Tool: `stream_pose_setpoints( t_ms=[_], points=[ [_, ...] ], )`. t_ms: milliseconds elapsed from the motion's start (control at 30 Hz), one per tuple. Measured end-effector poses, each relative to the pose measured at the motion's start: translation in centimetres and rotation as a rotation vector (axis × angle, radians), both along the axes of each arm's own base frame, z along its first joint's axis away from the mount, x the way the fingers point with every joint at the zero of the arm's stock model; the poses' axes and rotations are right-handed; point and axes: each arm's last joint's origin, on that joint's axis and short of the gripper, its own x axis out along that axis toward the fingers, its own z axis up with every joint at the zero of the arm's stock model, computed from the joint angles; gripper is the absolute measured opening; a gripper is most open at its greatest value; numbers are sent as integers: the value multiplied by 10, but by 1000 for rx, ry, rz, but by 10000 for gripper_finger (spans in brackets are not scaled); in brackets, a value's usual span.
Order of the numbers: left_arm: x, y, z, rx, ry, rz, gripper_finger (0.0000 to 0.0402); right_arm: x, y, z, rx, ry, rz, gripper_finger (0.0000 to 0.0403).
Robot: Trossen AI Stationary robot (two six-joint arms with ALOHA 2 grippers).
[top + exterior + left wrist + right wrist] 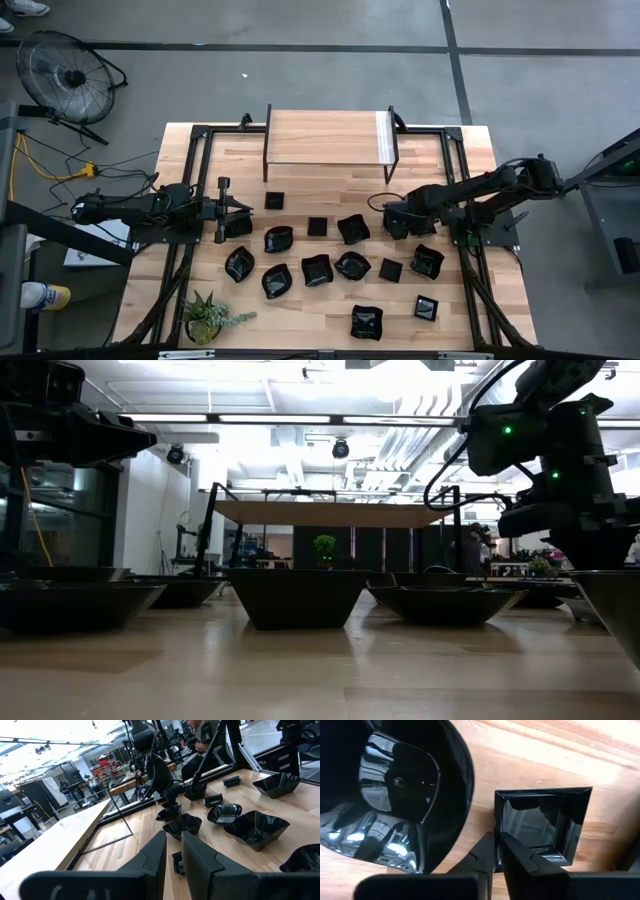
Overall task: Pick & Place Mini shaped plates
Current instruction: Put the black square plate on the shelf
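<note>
1. Right gripper sits low over the table's right side, its two fingers nearly together and opening at the rim of a small square plate; the rim edge runs between the fingertips in the right wrist view.
2. Beside that plate lies a larger rounded plate, cut off by the frame edges so its full outline is not seen; whether the two plates touch cannot be told.
3. From above, the right gripper covers the square plate almost entirely; only dark shapes show beneath it.
4. Left gripper hangs over the table's left side with its fingers close together and nothing between them; in the high view its tip is just above a plate that it partly hides.
5. Other plates are scattered across the middle of the table; shapes vary between small squares and wavy-edged ones, though their edges are hard to read from above.
6. A wooden shelf stands at the far side; a plant stands at the near left corner.
7. At table height, plates fill the foreground and block most of what lies behind.
</note>
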Motion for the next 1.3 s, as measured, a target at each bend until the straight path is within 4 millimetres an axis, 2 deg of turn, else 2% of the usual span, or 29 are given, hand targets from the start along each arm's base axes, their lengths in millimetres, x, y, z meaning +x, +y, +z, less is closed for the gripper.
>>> stream_pose_setpoints(
  t_ms=[167,300,1300],
  points=[
    [0,0,0,0,0,0,56,0,0,0,-4,1,1,72],
    [0,0,0,0,0,0,56,0,-1,0,-17,2,4,86],
    [0,0,0,0,0,0,56,-1,-1,-4,-35,-7,14,74]
  ],
)
